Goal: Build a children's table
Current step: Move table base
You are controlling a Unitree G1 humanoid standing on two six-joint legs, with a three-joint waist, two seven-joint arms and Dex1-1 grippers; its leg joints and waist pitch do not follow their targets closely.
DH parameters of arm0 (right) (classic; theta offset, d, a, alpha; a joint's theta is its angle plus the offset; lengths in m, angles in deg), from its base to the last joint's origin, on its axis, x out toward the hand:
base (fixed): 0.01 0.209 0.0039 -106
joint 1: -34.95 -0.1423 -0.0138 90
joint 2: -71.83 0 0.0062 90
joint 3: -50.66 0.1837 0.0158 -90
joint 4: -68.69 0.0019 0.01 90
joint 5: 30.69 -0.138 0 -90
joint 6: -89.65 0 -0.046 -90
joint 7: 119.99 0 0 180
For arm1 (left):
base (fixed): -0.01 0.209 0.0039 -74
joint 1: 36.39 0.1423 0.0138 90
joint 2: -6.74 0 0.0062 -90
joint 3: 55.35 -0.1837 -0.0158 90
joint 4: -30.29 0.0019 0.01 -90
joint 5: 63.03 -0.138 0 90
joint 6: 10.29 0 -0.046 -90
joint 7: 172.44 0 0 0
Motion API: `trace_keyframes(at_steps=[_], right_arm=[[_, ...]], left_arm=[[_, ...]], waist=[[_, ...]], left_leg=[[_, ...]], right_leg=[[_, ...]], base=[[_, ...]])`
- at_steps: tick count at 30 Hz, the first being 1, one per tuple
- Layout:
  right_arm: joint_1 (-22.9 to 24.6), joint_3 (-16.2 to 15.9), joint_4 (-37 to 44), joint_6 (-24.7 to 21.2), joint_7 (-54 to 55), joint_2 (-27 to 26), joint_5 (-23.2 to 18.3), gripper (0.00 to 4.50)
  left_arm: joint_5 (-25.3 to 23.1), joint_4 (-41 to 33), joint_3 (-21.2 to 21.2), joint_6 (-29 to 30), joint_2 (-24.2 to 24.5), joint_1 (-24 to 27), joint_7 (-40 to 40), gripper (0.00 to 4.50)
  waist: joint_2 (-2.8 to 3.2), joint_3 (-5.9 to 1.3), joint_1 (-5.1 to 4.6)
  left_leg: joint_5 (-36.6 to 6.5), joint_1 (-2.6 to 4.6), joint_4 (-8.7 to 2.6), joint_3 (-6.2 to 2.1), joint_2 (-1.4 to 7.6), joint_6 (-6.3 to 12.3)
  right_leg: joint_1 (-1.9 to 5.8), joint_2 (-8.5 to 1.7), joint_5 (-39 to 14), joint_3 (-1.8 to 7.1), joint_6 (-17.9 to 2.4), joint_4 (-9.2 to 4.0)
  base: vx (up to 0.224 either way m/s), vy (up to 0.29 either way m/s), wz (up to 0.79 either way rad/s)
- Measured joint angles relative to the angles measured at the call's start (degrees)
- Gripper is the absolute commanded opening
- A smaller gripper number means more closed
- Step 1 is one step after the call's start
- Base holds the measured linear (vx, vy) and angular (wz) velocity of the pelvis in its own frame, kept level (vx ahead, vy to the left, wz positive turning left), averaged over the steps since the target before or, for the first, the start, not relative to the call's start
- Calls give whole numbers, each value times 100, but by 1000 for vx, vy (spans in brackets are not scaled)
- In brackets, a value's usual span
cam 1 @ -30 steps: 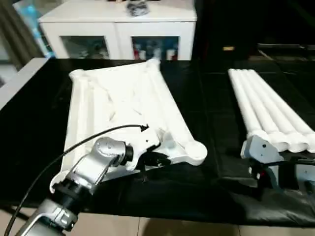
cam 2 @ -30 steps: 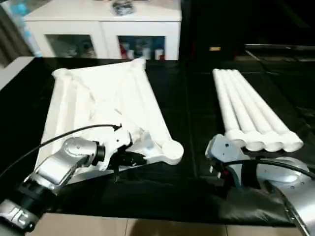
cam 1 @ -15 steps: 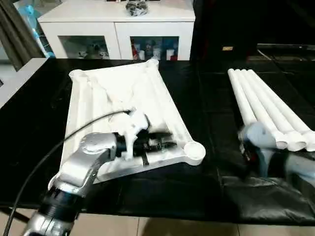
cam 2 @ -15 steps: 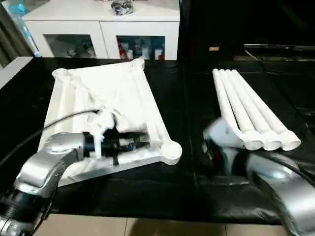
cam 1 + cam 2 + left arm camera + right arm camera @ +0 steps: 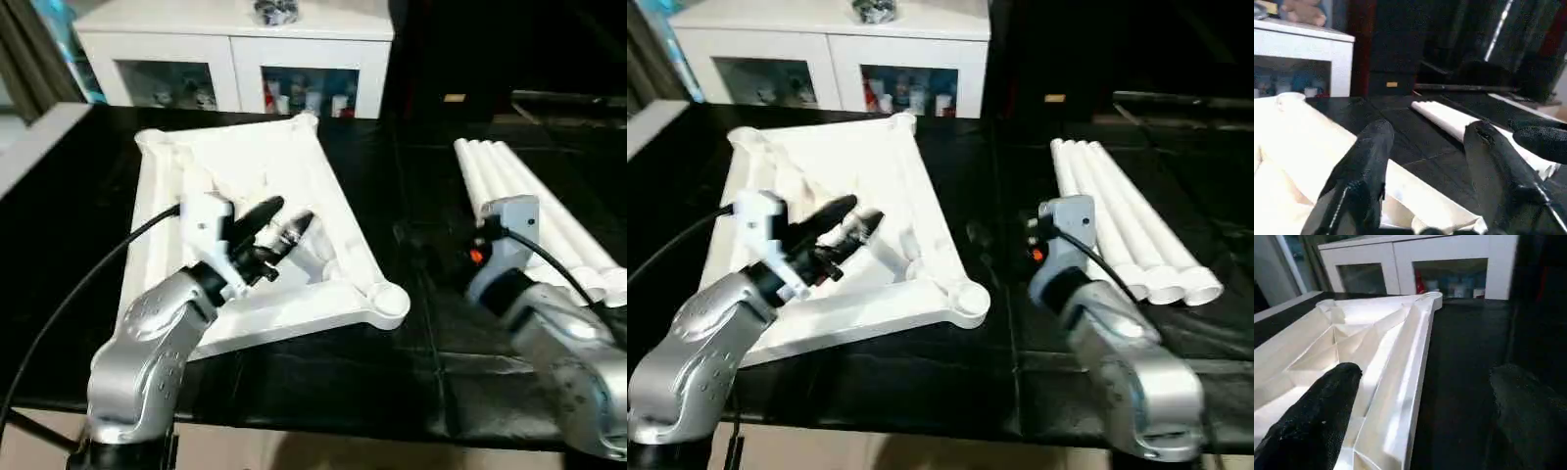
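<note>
Tabletop [image 5: 294, 166] under spread left jaws; legs [image 5: 529, 206] beside spread right jaws.

Bare black table [image 5: 421, 196] (a lane) separates top [image 5: 294, 166] from legs [image 5: 519, 186].

Tabletop [image 5: 245, 176] lies underside up on the bench [image 5: 431, 343], left half. Four legs [image 5: 529, 211] side by side on the right, well apart from it. Cabinet [image 5: 235, 49] behind the bench. Left claw [image 5: 279, 223] over the tabletop's near part, right claw [image 5: 982, 238] between tabletop and legs
</note>
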Motion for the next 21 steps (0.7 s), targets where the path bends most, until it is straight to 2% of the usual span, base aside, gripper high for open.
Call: trace_keyframes(at_steps=[1, 2, 4, 5, 6, 8, 10, 12, 14, 17, 21], right_arm=[[-46, 1, 2, -21, 71, -5, 0, 450], [-86, 13, 11, -83, 150, -40, 0, 450], [-122, 48, 18, -318, 277, -132, -34, 450], [-120, 46, 19, -334, 294, -166, -43, 450], [-119, 32, 20, -325, 306, -164, -34, 450], [-111, 28, 24, -149, 322, -171, 18, 450], [-109, 79, 40, 113, 335, -281, 18, 450], [-115, 132, 102, 176, 498, -387, 16, 450], [-119, 49, 84, 630, 744, -384, 393, 450], [-175, 98, 117, 489, 769, -331, 440, 450], [-119, -199, 106, 379, 737, -68, 587, 450]], left_arm=[[-2, -71, 19, 32, -23, 72, 86, 307], [-3, -131, 30, 79, -47, 118, 179, 329], [-5, -205, 33, 124, -92, 146, 313, 329], [-9, -243, 42, 133, -100, 154, 356, 358], [-16, -272, 48, 141, -102, 154, 399, 358], [-61, -330, 88, 144, -110, 145, 515, 359], [-119, -328, 152, 145, -140, 138, 682, 385], [-147, -326, 204, 180, -197, 108, 867, 400], [-219, -322, 227, 186, -186, 88, 988, 413], [-309, -302, 259, 185, -194, 91, 1172, 446], [-359, -236, 337, 186, -236, 91, 1386, 449]], waist=[[-14, -4, -2], [-25, -5, -2], [-52, -5, 2], [-55, -4, 8], [-55, -3, 11], [-56, -4, 7], [-55, -4, -2], [-56, -4, -4], [-54, -3, -4], [-57, -3, -8], [-58, -1, -7]], left_leg=[[-1, 9, 0, 3, 0, 0], [-1, 9, 0, 4, 0, -1], [-1, 13, 0, 4, 2, -1], [-1, 14, 0, 4, 2, -1], [-1, 13, 0, 5, 2, -1], [-8, 13, 0, 7, 2, -14], [-17, 14, 0, 9, 3, -29], [-15, 15, 0, 9, 4, -33], [-10, 15, 0, 9, 4, -43], [-5, 16, 0, 10, 5, -51], [-5, 14, 0, 9, 5, -52]], right_leg=[[0, -1, 0, 2, 1, -3], [0, -1, 0, 2, 1, -4], [0, 1, 0, 2, 1, -4], [-1, 1, 1, 1, 1, -4], [-2, 0, 1, 2, 2, -4], [-1, 0, 3, 3, 6, -5], [-1, 0, 7, 4, 12, -4], [-1, 1, 9, 4, 16, -3], [-4, 1, 13, 5, 22, -3], [-3, 2, 15, 6, 24, -3], [-6, 2, 17, 6, 28, -4]], base=[[0, 0, 0], [0, 0, 0], [0, 0, 0], [0, 0, 0], [0, 0, 0], [0, 0, 0], [0, 0, 0], [0, 0, 0], [0, 0, 0], [0, 0, 0], [0, 0, 0]])
